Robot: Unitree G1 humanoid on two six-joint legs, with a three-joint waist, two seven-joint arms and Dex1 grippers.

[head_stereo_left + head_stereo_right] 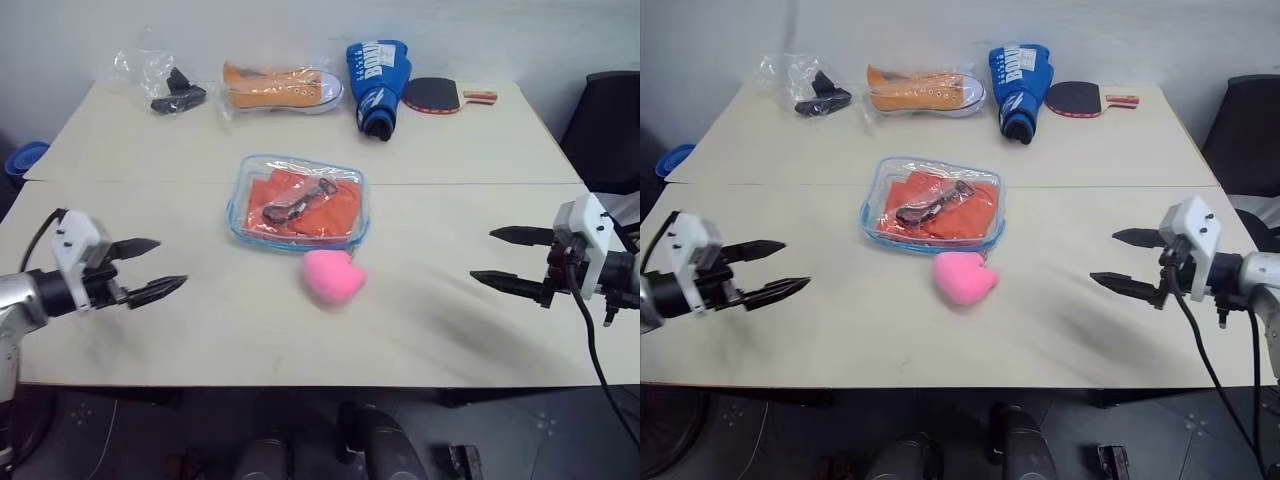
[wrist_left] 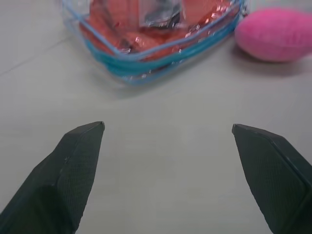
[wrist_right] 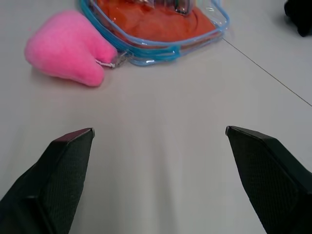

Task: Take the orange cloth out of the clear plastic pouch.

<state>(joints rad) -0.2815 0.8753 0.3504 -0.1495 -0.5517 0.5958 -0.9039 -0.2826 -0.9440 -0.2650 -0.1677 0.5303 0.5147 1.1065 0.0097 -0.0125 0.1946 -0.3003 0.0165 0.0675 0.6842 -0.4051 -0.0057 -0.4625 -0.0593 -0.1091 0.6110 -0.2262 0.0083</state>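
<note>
The clear plastic pouch (image 1: 297, 201) lies flat mid-tabletop (image 1: 480, 150), the orange cloth (image 1: 340, 208) inside it, between and beyond both grippers and well apart from each. The left gripper (image 1: 150, 268) and right gripper (image 1: 505, 258) hover with fingers spread wide, holding nothing. The wrist views show the pouch's light-blue edging close up; all the views show a pink plush heart (image 1: 332, 276) just beside its near edge. Its long axis runs left to right.

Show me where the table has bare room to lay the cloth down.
Bare table lies between the left tool and the pink plush heart, and between the heart and the right tool. The far edge is crowded: crinkled bag, sneaker, blue glove, paddle.
</note>
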